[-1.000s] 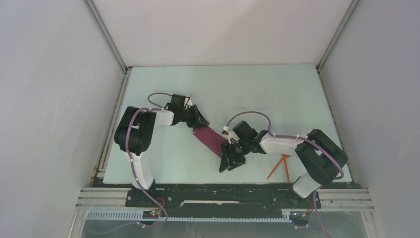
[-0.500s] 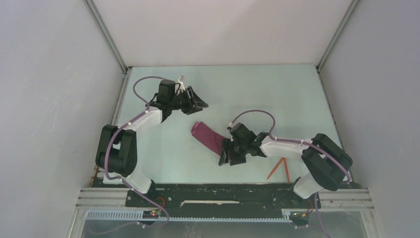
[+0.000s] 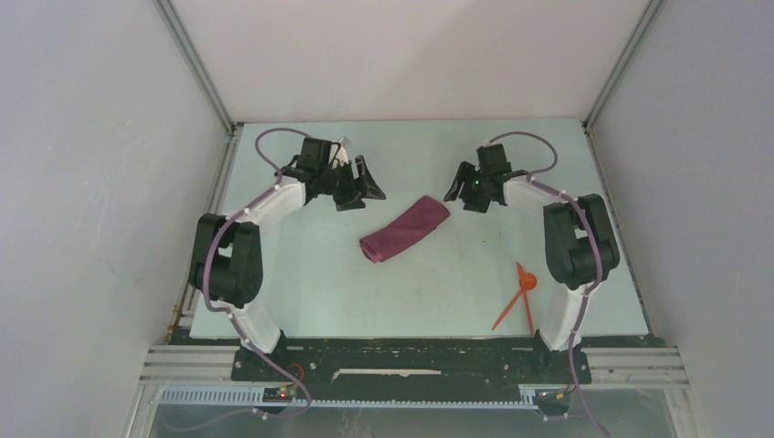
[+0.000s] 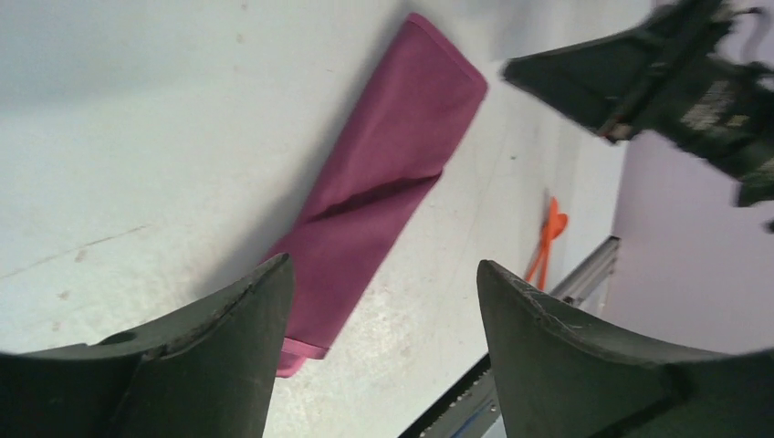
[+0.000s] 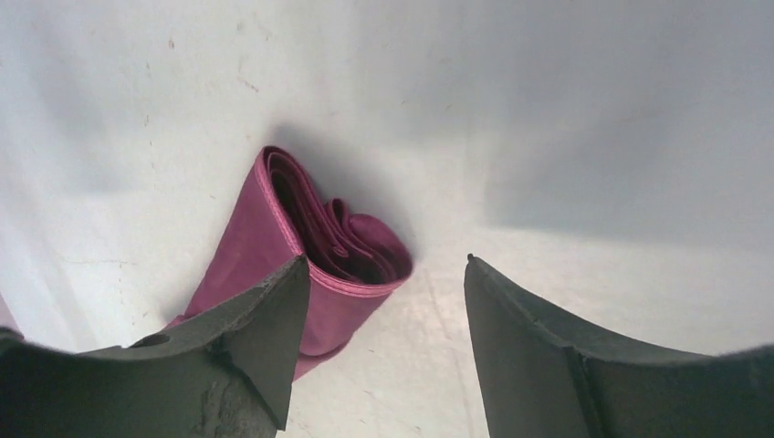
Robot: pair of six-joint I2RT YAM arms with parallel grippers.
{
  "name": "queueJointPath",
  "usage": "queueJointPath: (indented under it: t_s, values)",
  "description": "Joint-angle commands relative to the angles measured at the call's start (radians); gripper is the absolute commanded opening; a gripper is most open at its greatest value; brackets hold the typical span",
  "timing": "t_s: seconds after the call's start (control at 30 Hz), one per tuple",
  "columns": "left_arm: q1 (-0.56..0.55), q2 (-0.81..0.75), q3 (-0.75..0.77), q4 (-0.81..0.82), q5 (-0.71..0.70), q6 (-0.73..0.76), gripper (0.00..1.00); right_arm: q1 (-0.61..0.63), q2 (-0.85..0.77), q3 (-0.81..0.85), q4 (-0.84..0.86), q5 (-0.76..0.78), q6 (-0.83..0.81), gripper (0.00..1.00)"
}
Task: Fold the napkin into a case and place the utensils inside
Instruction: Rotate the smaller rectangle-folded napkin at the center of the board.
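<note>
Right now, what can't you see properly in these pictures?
- Right wrist view: most of the case runs behind the right tool, and deep inside its folds is too dark.
- Left wrist view: the case's near end hides behind the left tool; the utensils are too small to tell apart; the right tool is blurred and cut off by the picture's edge.

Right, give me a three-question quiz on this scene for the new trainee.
1. True or false: the utensils lie inside the folded napkin.
2. The left arm's fingers and right arm's fingers are: A) both open, B) both shut, C) gripping the napkin.
3. How many utensils are visible?
Key: 1 false; 2 A; 3 two.
</note>
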Motion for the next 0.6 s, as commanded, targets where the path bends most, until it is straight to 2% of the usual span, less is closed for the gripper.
queueJointPath:
  t_s: [0.0, 0.13, 0.33, 0.4, 0.47, 0.57]
  values:
    - [-0.004, 0.052, 0.067, -0.194, -0.091, 0.154, 0.79, -0.017, -0.079, 0.044, -0.195, -0.068, -0.19, 0.71]
    - [-0.006, 0.077, -0.025, -0.13, -0.055, 0.131, 0.78, 0.018, -0.18, -0.083, -0.177, -0.308, -0.206, 0.71]
    - [-0.007, 0.078, -0.182, -0.017, -0.071, 0.099, 0.75, 0.103, -0.265, -0.212, -0.132, -0.367, -0.193, 0.73]
    - [-0.008, 0.084, -0.237, 0.051, -0.068, 0.061, 0.72, 0.129, -0.251, -0.222, -0.11, -0.405, -0.175, 0.73]
    - [-0.01, 0.102, -0.276, 0.118, -0.046, 0.015, 0.62, 0.139, -0.252, -0.24, -0.073, -0.398, -0.143, 0.73]
    - [-0.032, 0.106, -0.347, 0.252, 0.001, -0.093, 0.53, 0.063, -0.284, -0.301, -0.007, -0.38, -0.046, 0.73]
